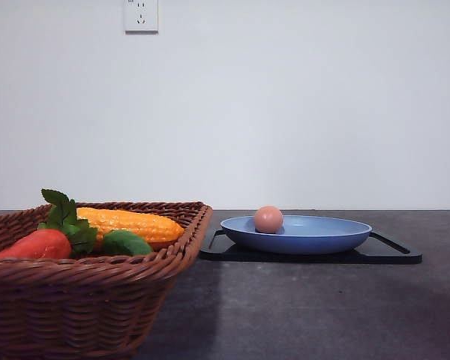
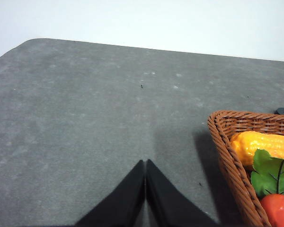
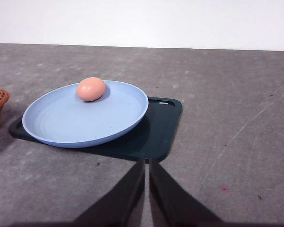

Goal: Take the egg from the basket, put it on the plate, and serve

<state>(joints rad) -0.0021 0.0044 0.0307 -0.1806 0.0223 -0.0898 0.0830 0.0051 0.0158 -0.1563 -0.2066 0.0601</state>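
The egg [image 1: 268, 219] lies inside the blue plate [image 1: 322, 236], close to the rim on the side toward the basket [image 1: 82, 300]. The plate sits on a flat black tray [image 1: 394, 255], whose handle loop juts out past the plate edge on the right; in the right wrist view the tray's corner [image 3: 165, 123] likewise extends beyond the plate [image 3: 66, 123], with the egg [image 3: 91, 89] resting near the far rim.

The basket stands at the front left of the grey bench [image 1: 300, 307], its braided rim just beside the tray's left handle without clearly touching it. Inside it lie a yellow corn cob [image 1: 131, 223], a red vegetable [image 1: 36, 245] with green leaves [image 1: 66, 217], and a green piece [image 1: 126, 243].

Open bench surface stretches in front of the tray and to its right. In the left wrist view a broad bare area of bench [image 2: 85, 123] spreads beside the basket's corner [image 2: 227, 142], up to the bench's rounded far edge against the white wall.

The left gripper [image 2: 145, 189] has its jaws pressed together, holding nothing, above bare bench. The right gripper [image 3: 146, 189] also has its jaws closed and empty, short of the tray's near edge.

A white wall socket [image 1: 141, 15] sits high on the wall; no writing on it can be read.
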